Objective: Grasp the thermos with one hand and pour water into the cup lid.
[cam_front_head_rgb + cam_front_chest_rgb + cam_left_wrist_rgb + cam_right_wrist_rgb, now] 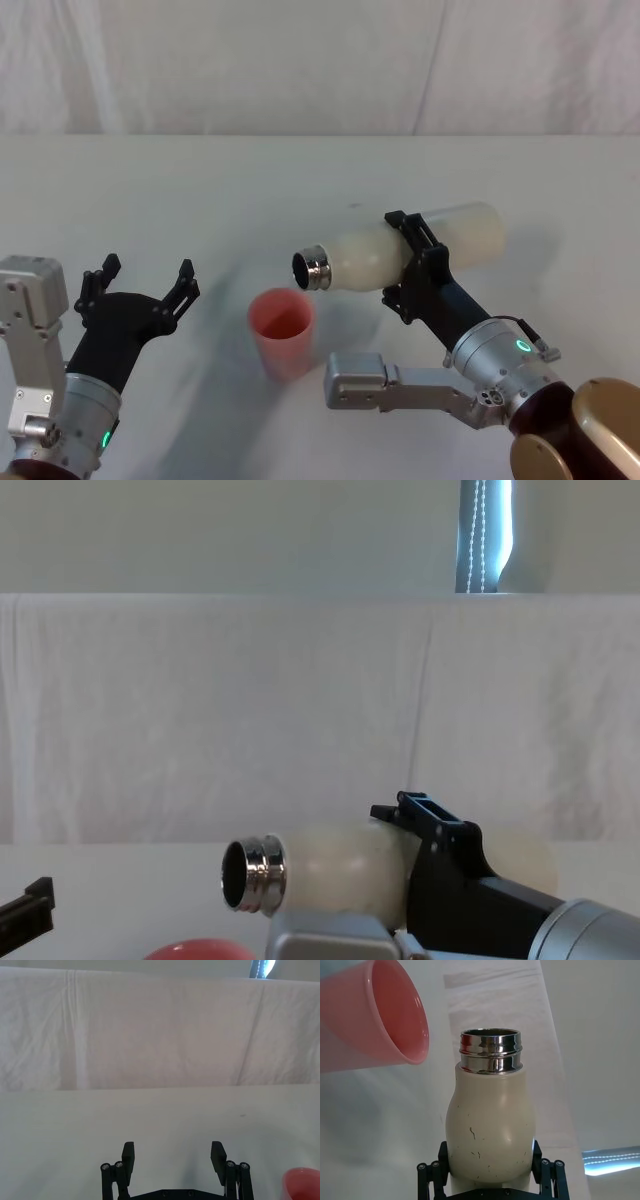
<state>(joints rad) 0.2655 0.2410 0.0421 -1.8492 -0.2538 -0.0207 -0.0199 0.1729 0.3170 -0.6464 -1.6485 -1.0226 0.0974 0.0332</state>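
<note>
Thermos [375, 255] is cream-white with rounded shoulders and a shiny steel threaded neck, mouth uncapped; a few small dark scuffs on the body in the right wrist view [490, 1135]. It's held about horizontal in the air over the table [200, 190], neck pointing to the robot's left, with the mouth just above and beside the rim of the cup lid [282, 330]. Cup lid is salmon-red, standing mouth-up on the table, inside looks dry from here. Table is white-covered with bare room all round the cup; white cloth backdrop [250, 710] behind.

Right gripper [418, 268] clamps the thermos round its mid-body, silver-grey arm reaching in from lower right. Left gripper [143, 285] sits low at left, well apart from the cup, fingers spread, holding nothing.
</note>
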